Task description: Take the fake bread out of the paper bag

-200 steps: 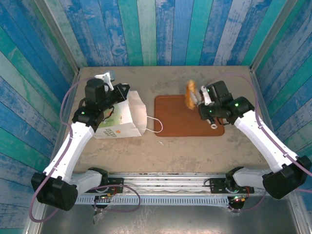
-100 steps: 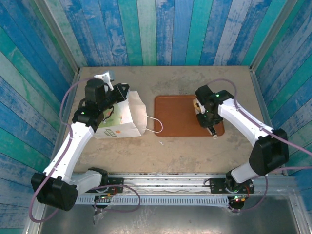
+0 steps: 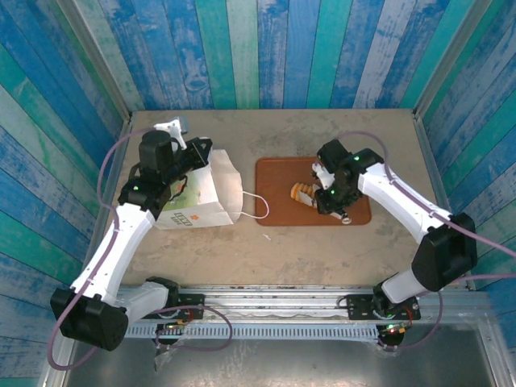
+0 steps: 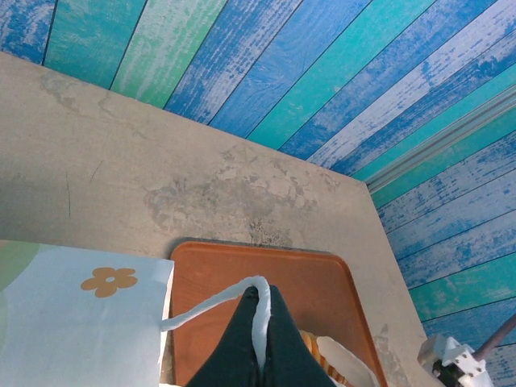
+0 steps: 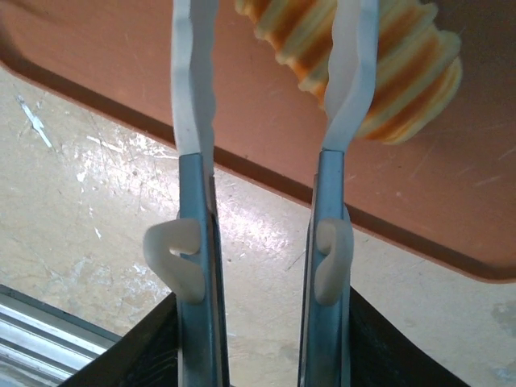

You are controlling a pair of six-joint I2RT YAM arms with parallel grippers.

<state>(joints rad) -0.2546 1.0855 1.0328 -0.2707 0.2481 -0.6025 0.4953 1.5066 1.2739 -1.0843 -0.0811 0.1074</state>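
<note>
**Bread roll out on the tray, the bag not yet checked**

You have one piece out. A ridged roll (image 3: 301, 192) lies on the brown tray (image 3: 274, 211), well apart from the paper bag (image 3: 196, 200). That part of the job looks done.

Your right fingers (image 5: 192, 89) are nearly half open and still opening. The wrist camera shows the roll's end just under them, and one finger crosses in front of it. It looks like they are not squeezing the roll, but the view is too close to be sure that nothing touches.

Your left fingers (image 4: 242, 347) are pressed together on the white cord handle (image 4: 211, 302) of the bag. They pinch it and hold that side of the bag up. The bag stands on the desk (image 3: 322, 250), to the left of the tray, with its flower print facing the arms. Its other cord handle (image 3: 258, 205) hangs loose over the tray's edge.

What is left is harder to judge. No camera looks down into the bag, so you cannot tell how many pieces are inside it, or if there are any at all. This one roll is the only bread you can see out on the tray or the desk.

So count the job as started, not finished. The bag is held ready for another reach, and the right arm has its fingers free to go back in.
</note>
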